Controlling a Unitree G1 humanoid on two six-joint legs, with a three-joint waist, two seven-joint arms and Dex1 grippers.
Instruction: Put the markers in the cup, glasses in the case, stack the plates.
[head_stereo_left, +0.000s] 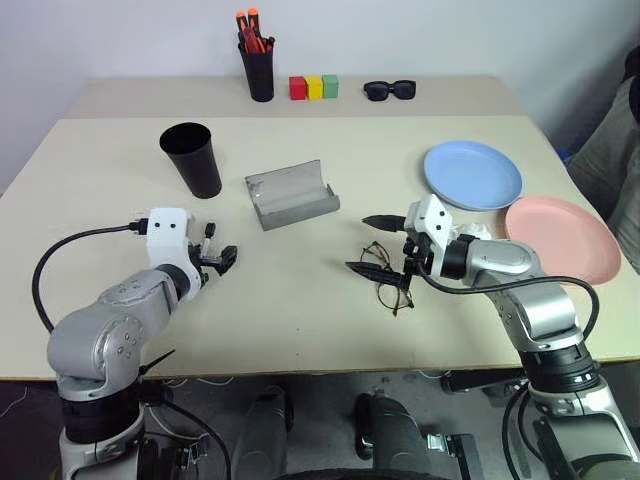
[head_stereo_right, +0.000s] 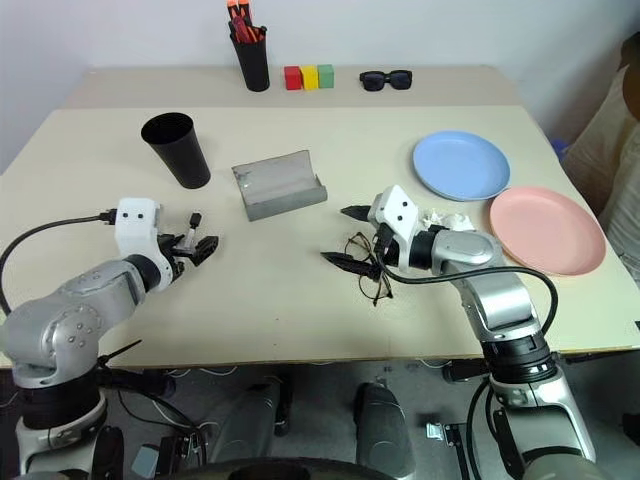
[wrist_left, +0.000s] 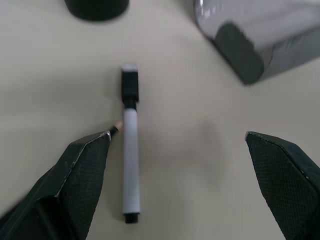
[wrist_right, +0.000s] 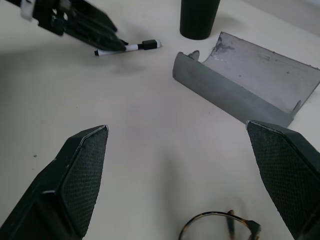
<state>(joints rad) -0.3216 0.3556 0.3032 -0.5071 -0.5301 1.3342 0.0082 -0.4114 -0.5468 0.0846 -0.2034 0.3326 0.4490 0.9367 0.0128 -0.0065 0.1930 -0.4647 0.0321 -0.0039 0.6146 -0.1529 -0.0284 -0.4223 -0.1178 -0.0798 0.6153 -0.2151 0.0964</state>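
The white marker with a black cap lies flat on the table between the fingers of my open left gripper, close to one finger. A small reddish tip peeks out beside that finger, the rest of it hidden. The wide black cup stands upright beyond the marker. The grey case lies open at mid-table. My right gripper hangs open just above the wire-frame glasses, empty. The blue plate and the pink plate lie side by side on the right.
At the table's back stand a narrow black cup with orange-capped markers, three coloured blocks and black sunglasses. Bare tabletop lies between my two grippers and along the front edge.
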